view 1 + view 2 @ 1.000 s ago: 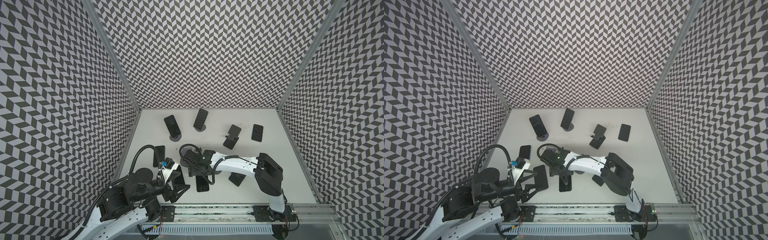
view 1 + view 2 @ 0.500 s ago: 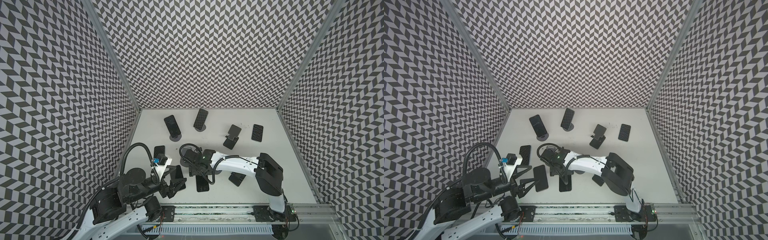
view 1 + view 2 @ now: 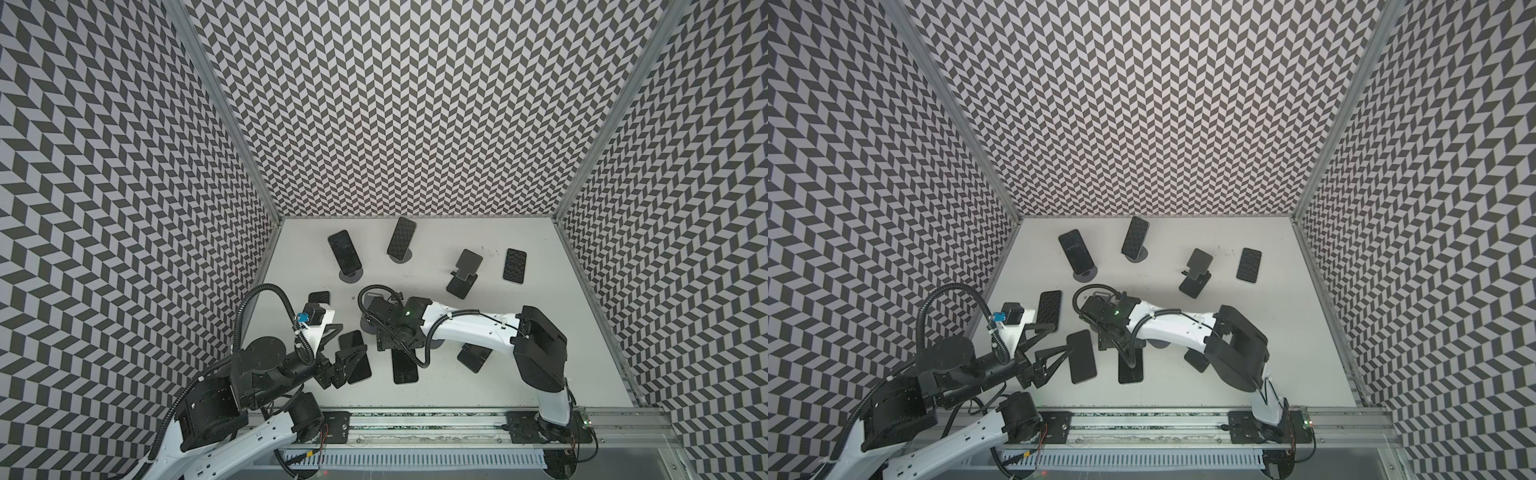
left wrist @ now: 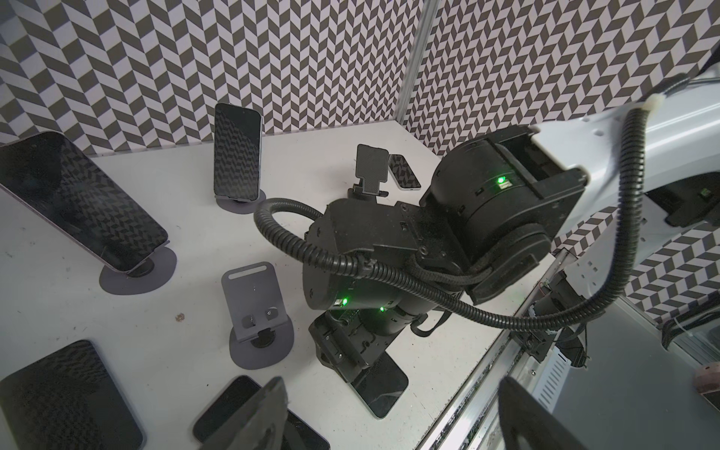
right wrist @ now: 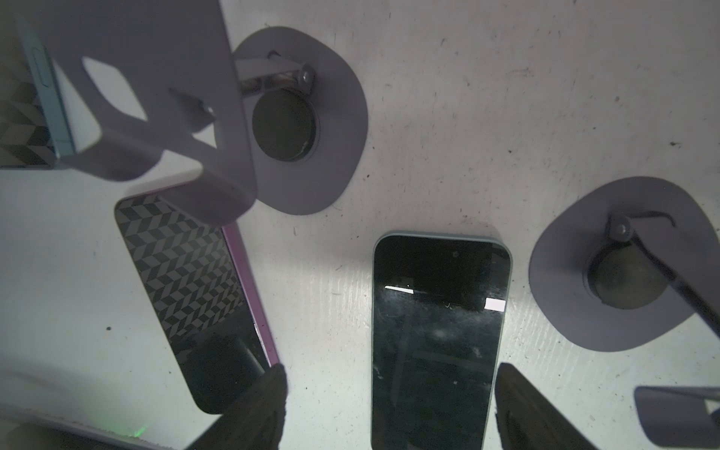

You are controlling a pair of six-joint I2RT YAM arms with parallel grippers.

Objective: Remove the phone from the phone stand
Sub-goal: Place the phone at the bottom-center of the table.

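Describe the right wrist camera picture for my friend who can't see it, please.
A black phone with a blue-green rim lies flat on the white table, between the fingertips of the robot's open right hand. A purple-rimmed phone, a grey round-based stand and another grey stand are close by.

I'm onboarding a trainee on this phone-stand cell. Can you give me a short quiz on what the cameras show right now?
1. How many phones rest on stands at the back of the table?
2. True or false: the teal-edged phone between the right end effector's fingers stands upright.
3. What colour edges the neighbouring phone in the right wrist view? A purple, B red, C yellow.
Key: 1 two; 2 false, it lies flat; 3 A.
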